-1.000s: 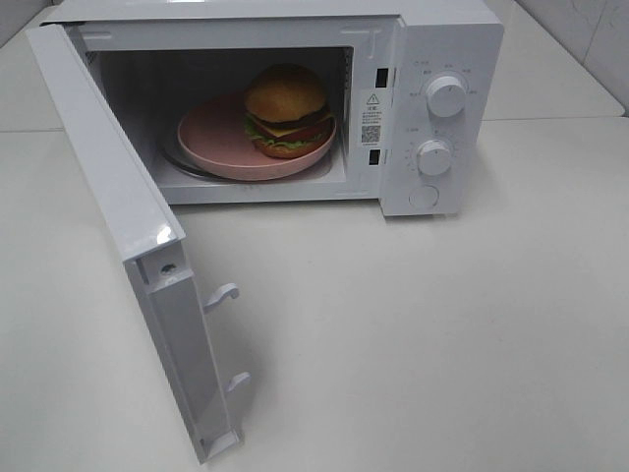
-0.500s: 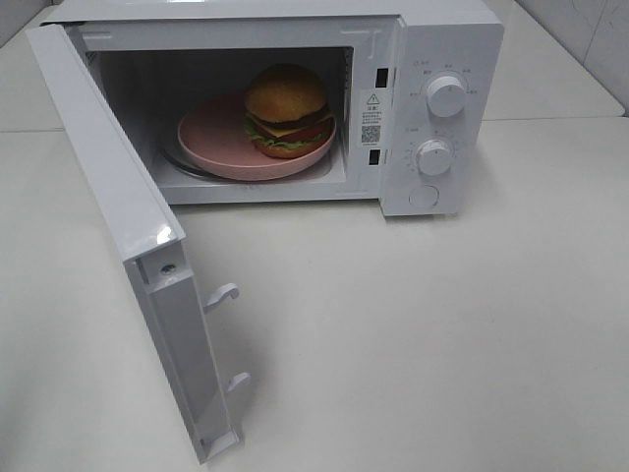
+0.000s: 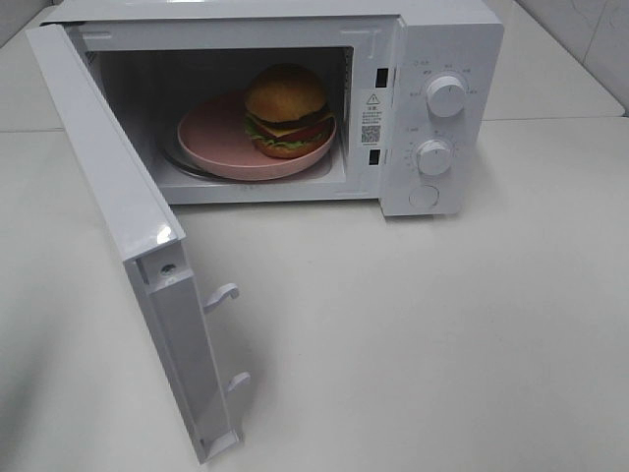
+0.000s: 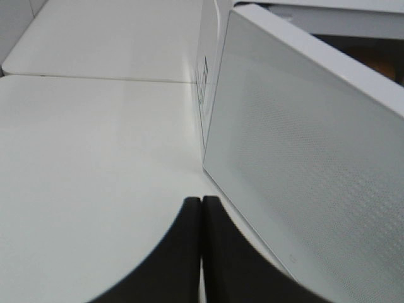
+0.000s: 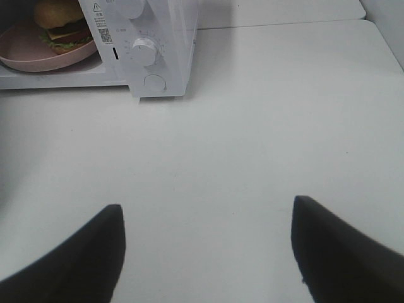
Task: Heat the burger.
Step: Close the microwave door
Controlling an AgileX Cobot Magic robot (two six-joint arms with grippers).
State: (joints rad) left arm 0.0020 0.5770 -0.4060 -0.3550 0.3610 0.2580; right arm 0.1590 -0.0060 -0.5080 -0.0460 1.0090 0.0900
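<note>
Burger is sitting on the plate inside the open microwave, so we are aiming the left gripper, jaws together, at the free edge of the door for a steady push shut, the right gripper hanging spread apart

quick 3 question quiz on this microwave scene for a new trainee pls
1. True or false: the burger is inside the microwave.
2. The microwave's door is: A shut, B swung open, C missing.
3. Which gripper has its jaws apart?

Key
1. True.
2. B.
3. The right gripper; the left gripper has its jaws together.
</note>
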